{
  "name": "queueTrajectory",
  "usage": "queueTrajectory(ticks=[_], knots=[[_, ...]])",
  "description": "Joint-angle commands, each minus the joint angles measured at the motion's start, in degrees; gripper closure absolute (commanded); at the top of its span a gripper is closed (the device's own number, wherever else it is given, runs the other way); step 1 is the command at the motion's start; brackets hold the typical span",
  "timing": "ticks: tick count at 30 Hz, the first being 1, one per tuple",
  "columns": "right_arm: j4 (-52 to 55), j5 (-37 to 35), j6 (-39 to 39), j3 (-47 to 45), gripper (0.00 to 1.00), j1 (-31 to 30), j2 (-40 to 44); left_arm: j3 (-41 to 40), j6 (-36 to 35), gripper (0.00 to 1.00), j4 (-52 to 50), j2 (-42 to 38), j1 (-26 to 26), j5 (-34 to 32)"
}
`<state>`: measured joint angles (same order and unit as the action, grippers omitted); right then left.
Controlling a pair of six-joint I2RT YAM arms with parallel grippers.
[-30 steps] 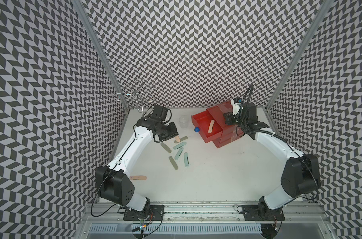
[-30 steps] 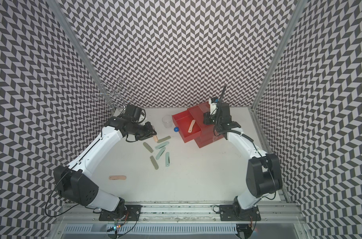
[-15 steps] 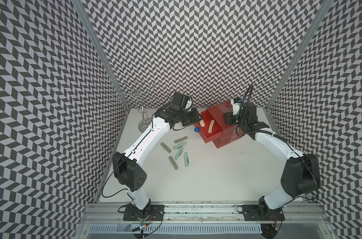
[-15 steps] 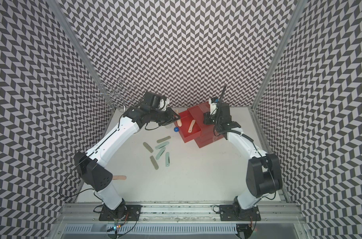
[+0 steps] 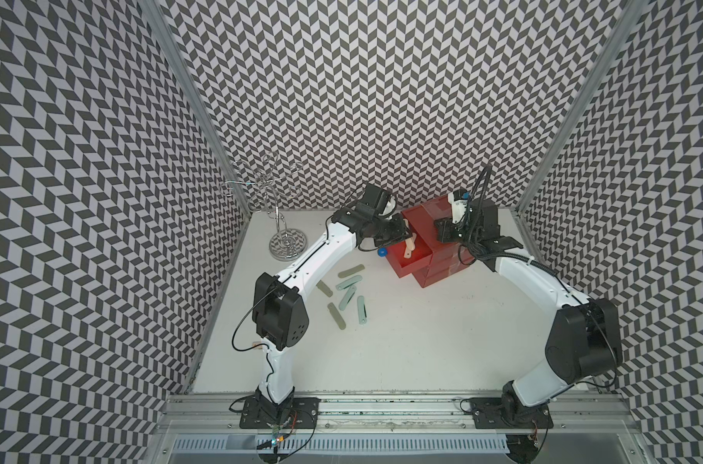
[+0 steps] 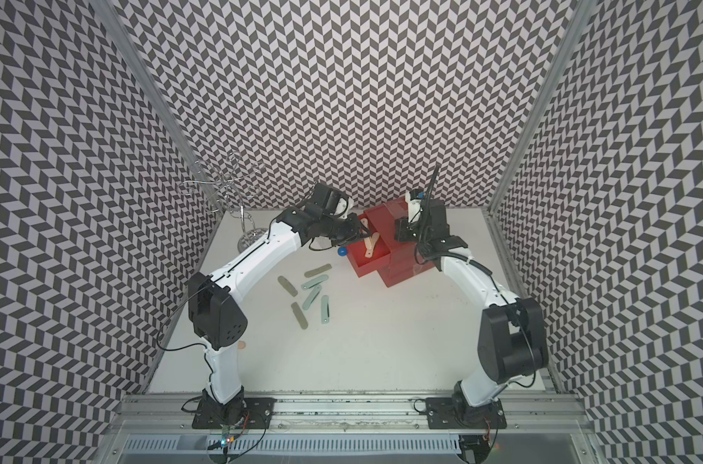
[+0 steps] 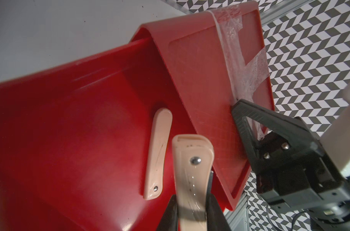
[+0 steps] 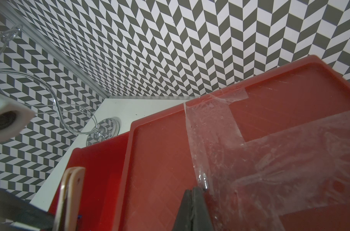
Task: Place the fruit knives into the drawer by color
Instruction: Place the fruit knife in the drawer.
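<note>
The left gripper (image 7: 191, 209) held a peach knife (image 7: 192, 158) over the open top drawer (image 7: 70, 130).
Its narrow jaws pinched it above a matching knife (image 7: 158, 152) inside; the right gripper (image 8: 192, 210), closed empty, pressed the far box top (image 8: 166, 160), seemingly steadying it.

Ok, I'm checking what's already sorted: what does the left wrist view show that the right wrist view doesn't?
Left wrist only: a peach knife lying in the open top drawer. Right wrist only: the wire stand near the back wall. Both: the second peach knife clamped in the left gripper, the drawer box's taped top, and the shut right gripper resting on it.
</note>
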<state>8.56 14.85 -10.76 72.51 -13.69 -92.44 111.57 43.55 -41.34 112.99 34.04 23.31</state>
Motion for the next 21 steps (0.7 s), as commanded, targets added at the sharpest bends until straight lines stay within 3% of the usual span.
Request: queueTrajectory(ticks=[1,21], knots=[[14.1,-0.1,-0.1,-4.0,1.0,0.2,-4.7,1.7,-0.5,0.82,0.2,0.9,0.4,-0.6],[14.0,-0.1,0.0,-4.2,1.0,0.2,-4.7,1.8,-1.4,0.79,-0.4,4.0,0.8,-1.1]])
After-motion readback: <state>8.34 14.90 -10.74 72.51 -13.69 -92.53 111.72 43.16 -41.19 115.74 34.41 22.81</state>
